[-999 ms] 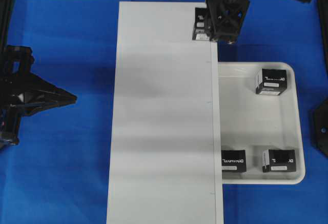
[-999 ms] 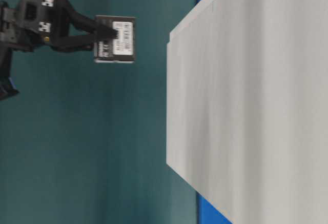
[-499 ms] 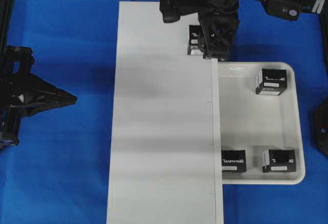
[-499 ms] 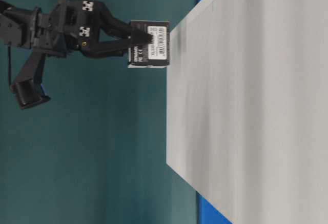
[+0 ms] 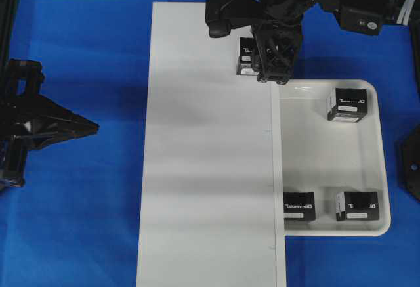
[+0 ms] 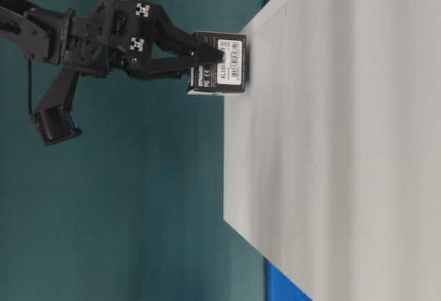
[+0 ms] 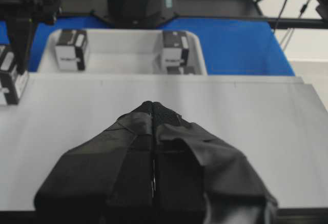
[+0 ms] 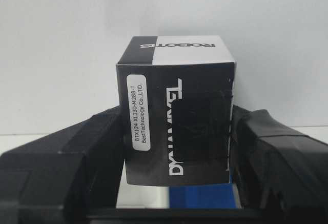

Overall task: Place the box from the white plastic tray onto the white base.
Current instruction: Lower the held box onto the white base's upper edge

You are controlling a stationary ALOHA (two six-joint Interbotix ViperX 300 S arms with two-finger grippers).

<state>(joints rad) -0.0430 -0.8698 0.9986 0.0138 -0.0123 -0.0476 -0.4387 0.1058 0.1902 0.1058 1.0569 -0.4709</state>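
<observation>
While the left gripper (image 7: 154,106) rested with its fingers pressed together, well apart from everything on the blue table (image 5: 85,221), the long white board (image 5: 210,169) lay flat down the middle. Just beside the board's right edge sat the white tray (image 5: 380,162), holding three black boxes: two (image 5: 298,206) (image 5: 356,205) along its near rim and one (image 5: 348,105) toward its far corner. Farther back, the right gripper (image 5: 262,60) clamped a fourth black box (image 8: 177,116) from both sides, its white lettering and label strip facing the wrist camera. That box was at the board's far right corner, at or just above the surface; contact could not be told.
</observation>
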